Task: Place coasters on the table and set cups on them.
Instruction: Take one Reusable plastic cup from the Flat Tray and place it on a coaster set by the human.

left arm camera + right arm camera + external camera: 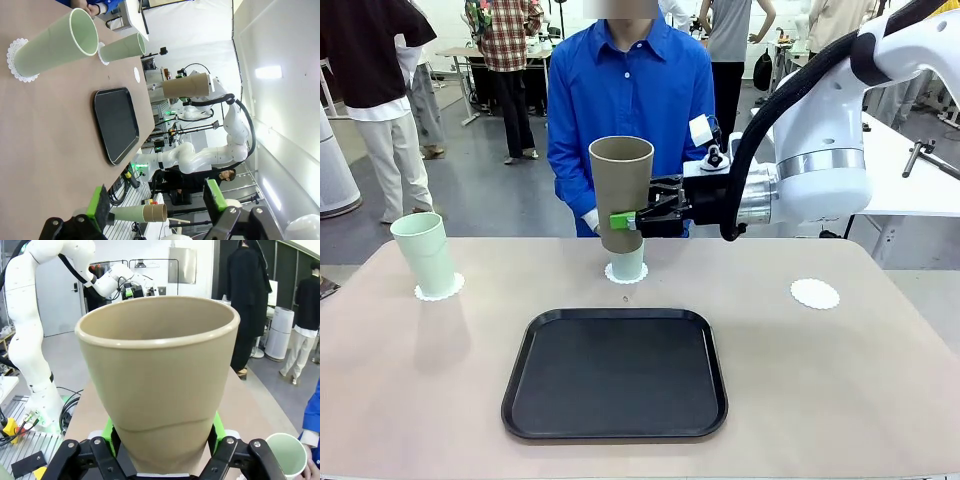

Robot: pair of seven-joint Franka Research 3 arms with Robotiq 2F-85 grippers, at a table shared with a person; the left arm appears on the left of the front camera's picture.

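Note:
My right gripper [626,220] is shut on the lower part of the brown-taupe cup [620,190], holding it upright in the air above the far middle of the table [840,390]. In its wrist view the brown cup [157,385] sits between the green pads [108,430]. Just behind and below it a mint cup [629,263] stands on a coaster [626,274]. Another mint cup [424,254] stands on a coaster [441,290] at far left. A bare coaster [815,293] lies at far right. My left gripper [155,202] is open and holds nothing, well above the table, facing the near mint cup [57,42].
An empty black tray [615,372] lies at the middle front. A person in a blue shirt stands at the far edge, one hand [590,218] close behind the brown cup. A white table [910,180] stands beyond the right side.

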